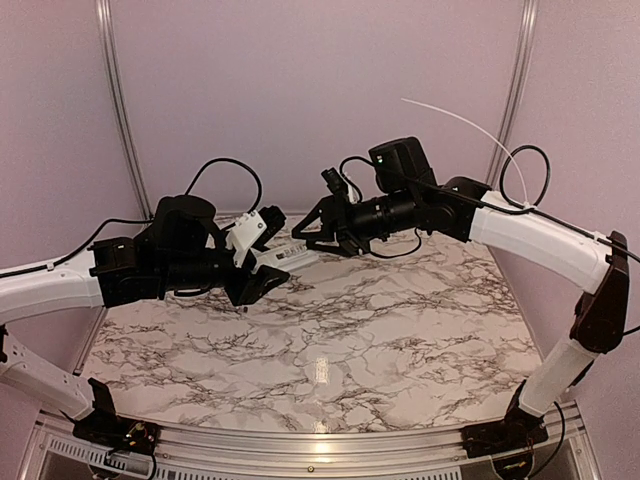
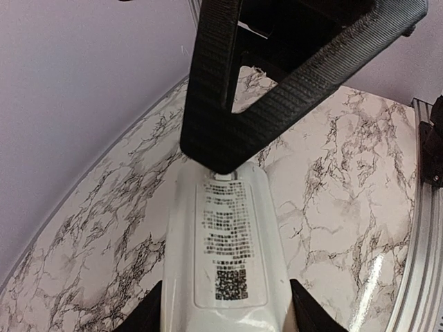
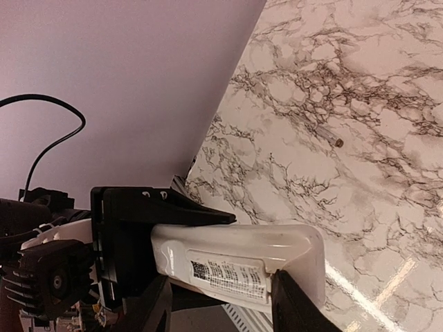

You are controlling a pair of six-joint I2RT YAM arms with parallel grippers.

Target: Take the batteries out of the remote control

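The white remote control is held off the table, its labelled back facing both wrist cameras. My left gripper is shut on its sides; in the left wrist view the remote sits between the two black fingers. My right gripper is half open, and one finger touches the remote's far end. In the right wrist view that finger rests against the edge of the label panel on the remote. One slim pale grey battery with a brownish tip lies on the table. Any others are hidden.
The marble table top lies beneath both arms. Pale purple walls stand close behind, with metal posts at the corners. A metal rail runs along the table edge. Cables loop over both wrists.
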